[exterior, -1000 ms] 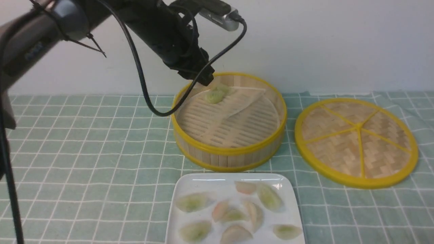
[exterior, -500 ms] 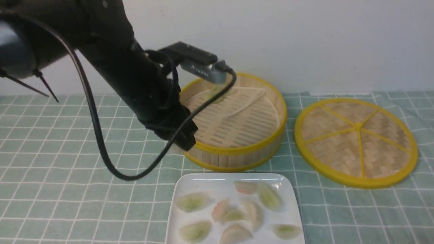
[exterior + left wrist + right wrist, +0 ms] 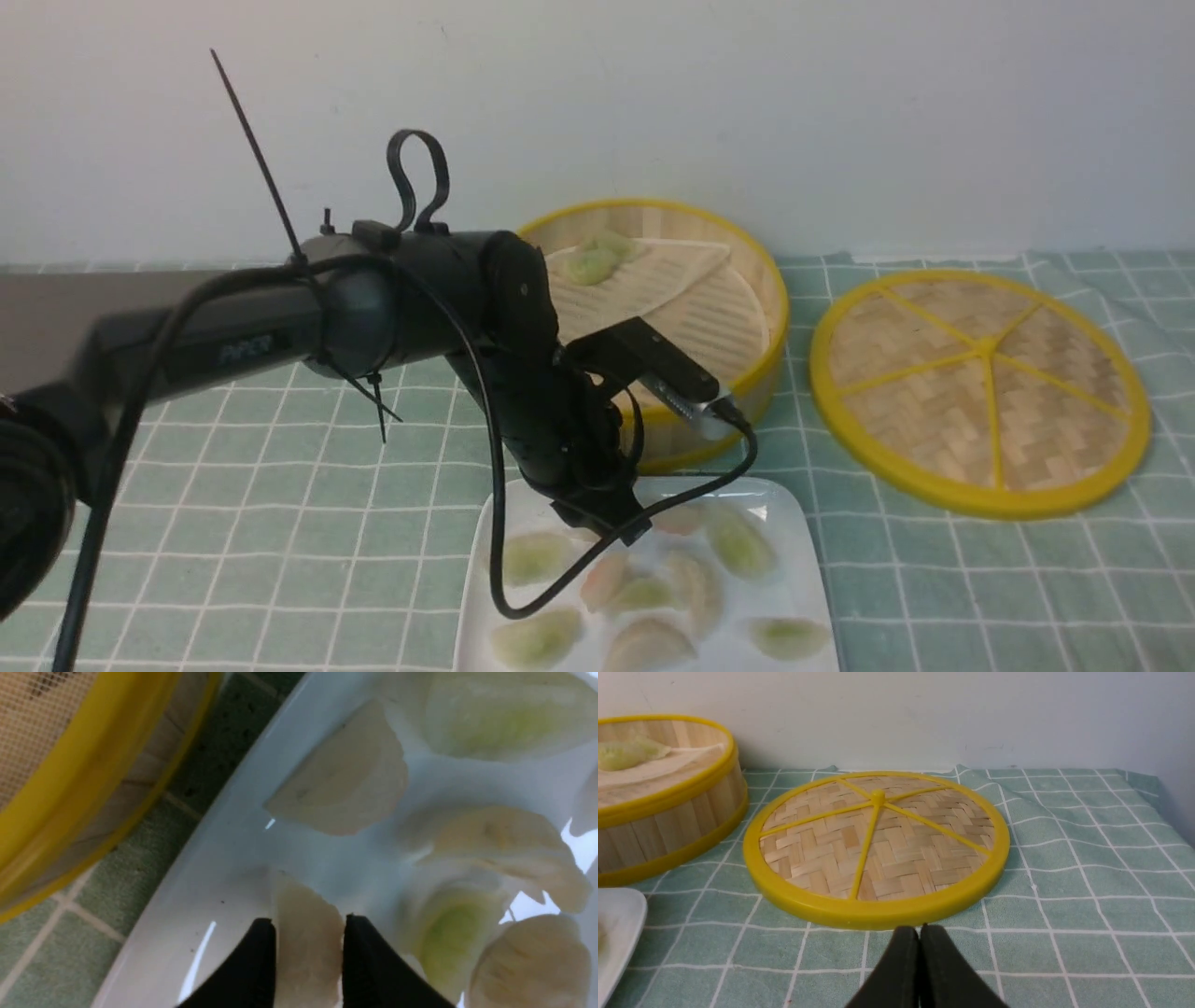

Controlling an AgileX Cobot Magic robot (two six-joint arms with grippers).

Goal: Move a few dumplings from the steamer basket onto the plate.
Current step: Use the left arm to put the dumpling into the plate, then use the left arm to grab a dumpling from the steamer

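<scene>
Parted only by the pale dumpling [image 3: 308,947] clasped between the fingertips, with the left end effector [image 3: 309,926] down over the far left part of the plate [image 3: 238,849]. Shut, tips together and holding nothing, with the right end effector [image 3: 919,934] above the surface [image 3: 1045,952]. Around that held dumpling, on the plate, several other dumplings: near and to the right of the left end effector, with a pale one [image 3: 679,518] just to its right and a green one [image 3: 742,541] beyond that; to the left, another green one [image 3: 534,557]. Beyond the plate, partly behind the left arm [image 3: 523,373], the basket [image 3: 766,373], with green dumplings [image 3: 602,257] at its far side. Off to the basket's right, the woven disc [image 3: 980,392], flat on the surface.
</scene>
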